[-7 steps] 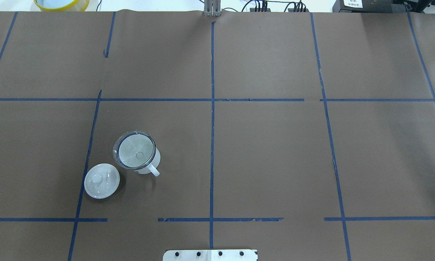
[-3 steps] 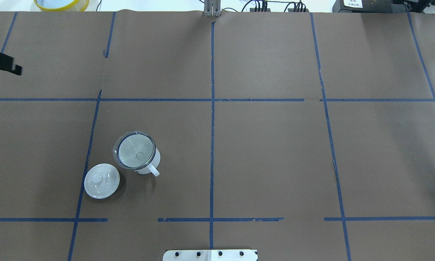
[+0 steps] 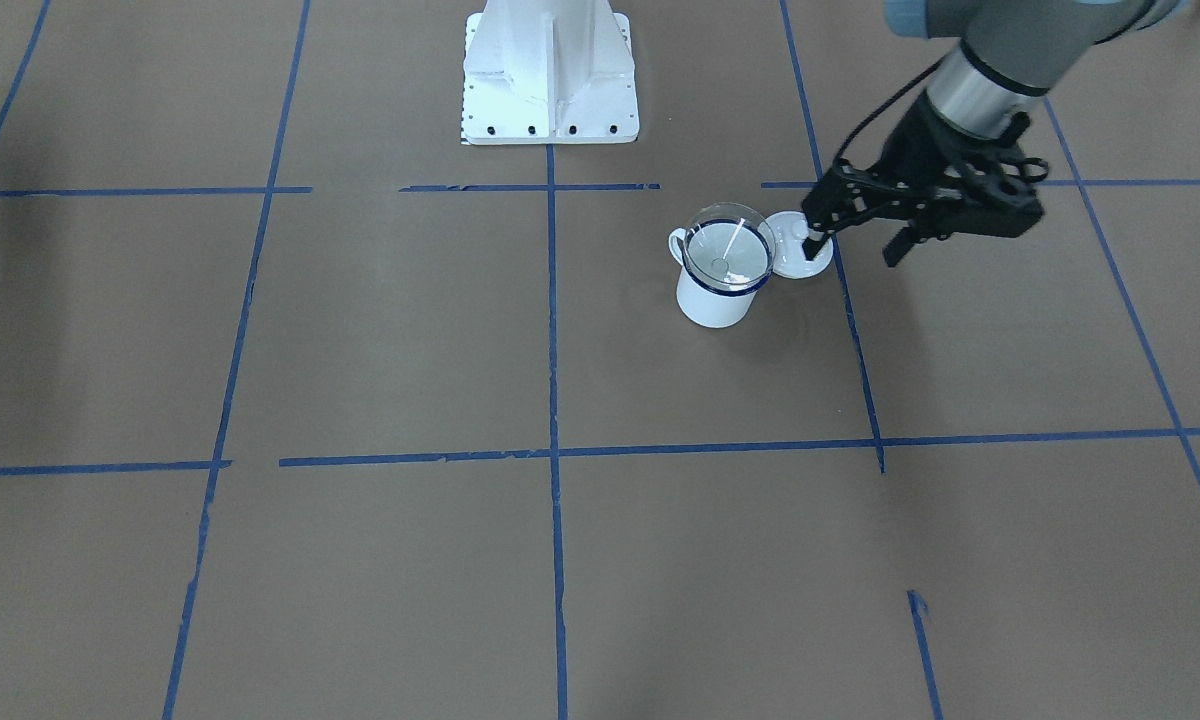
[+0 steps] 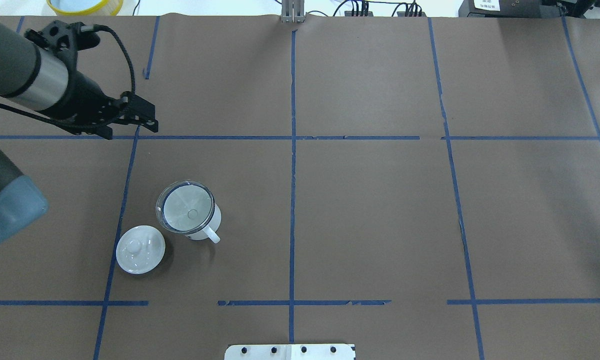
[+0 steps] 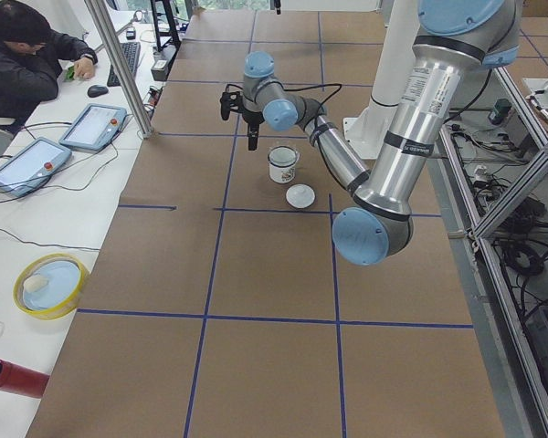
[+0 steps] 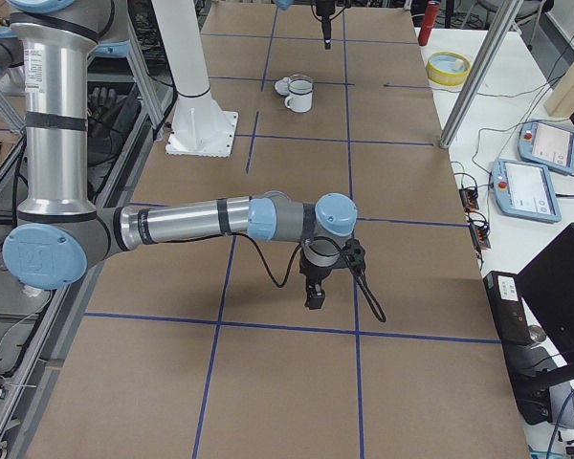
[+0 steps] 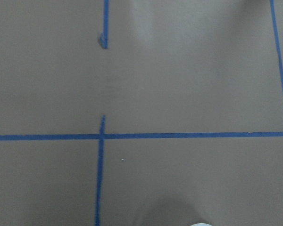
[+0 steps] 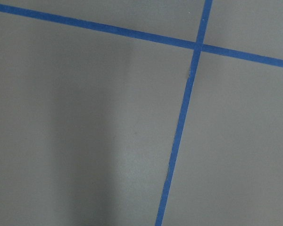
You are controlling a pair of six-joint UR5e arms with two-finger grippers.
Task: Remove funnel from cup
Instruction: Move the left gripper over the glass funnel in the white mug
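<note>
Zero progress: funnel (image 4: 185,209) sat in cup (image 4: 217,218) on counter (image 4: 380,200), lid (image 4: 140,249) at cup's 8 o'clock. Left hand (image 4: 132,130) hung open at cup's 11 o'clock, well apart. Right hand (image 6: 315,300): cannot tell whether open. Grasp and lift-out remained.

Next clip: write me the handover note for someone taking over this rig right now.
Left gripper: open, empty, raised over the table, apart from the cup.
Right gripper: far from the cup on the robot's right; open or shut cannot be told.
Funnel: seated in the cup's mouth. White lid lies beside the cup.
Done: nothing gripped yet.
Left: grasp the funnel, lift it out, set it down.
</note>
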